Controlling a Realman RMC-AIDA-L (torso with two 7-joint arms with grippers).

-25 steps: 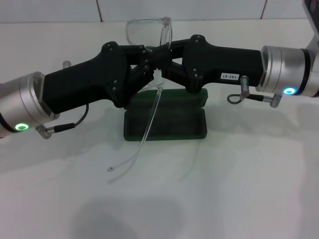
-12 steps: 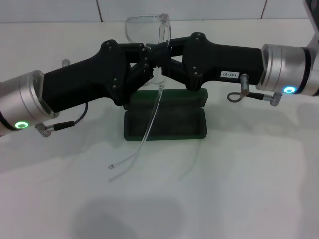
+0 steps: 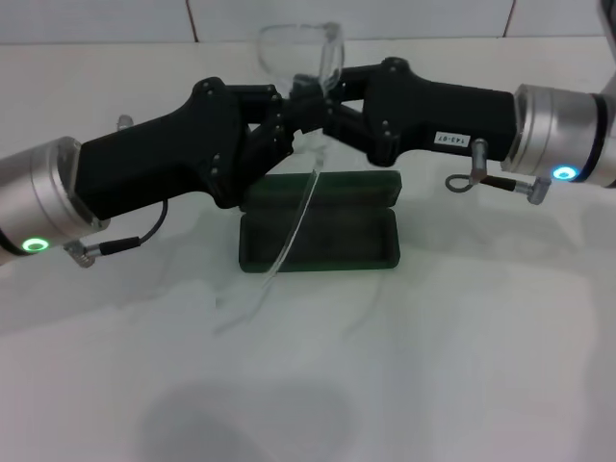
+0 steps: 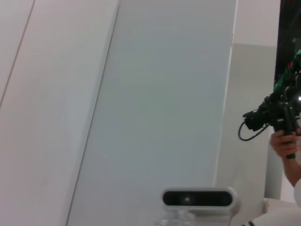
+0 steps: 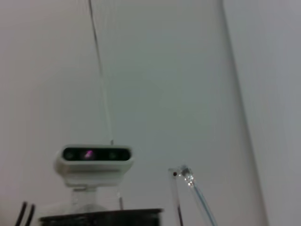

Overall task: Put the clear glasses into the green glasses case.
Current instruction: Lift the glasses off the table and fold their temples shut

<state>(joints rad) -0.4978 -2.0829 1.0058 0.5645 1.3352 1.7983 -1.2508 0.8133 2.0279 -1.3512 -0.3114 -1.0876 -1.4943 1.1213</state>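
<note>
The clear glasses (image 3: 301, 50) hang in the air above the green glasses case (image 3: 337, 236), with the lens at the top. One long temple arm (image 3: 294, 221) hangs down across the case. My left gripper (image 3: 282, 111) comes in from the left and my right gripper (image 3: 325, 96) from the right. They meet just under the lens, and both look shut on the frame. The case lies open on the white table, lid towards the back. A clear hinge piece of the glasses (image 5: 186, 174) shows in the right wrist view.
A white table (image 3: 462, 346) surrounds the case, with a tiled wall behind. A small camera unit (image 4: 197, 197) appears in the left wrist view, and one (image 5: 96, 157) shows in the right wrist view. At the edge of the left wrist view, a person's hand (image 4: 283, 143) holds a black device.
My right gripper has shifted slightly sideways. The lens has lifted and turned above the grippers. The hanging temple tips have shifted in the air above the table. The left arm has barely moved.
</note>
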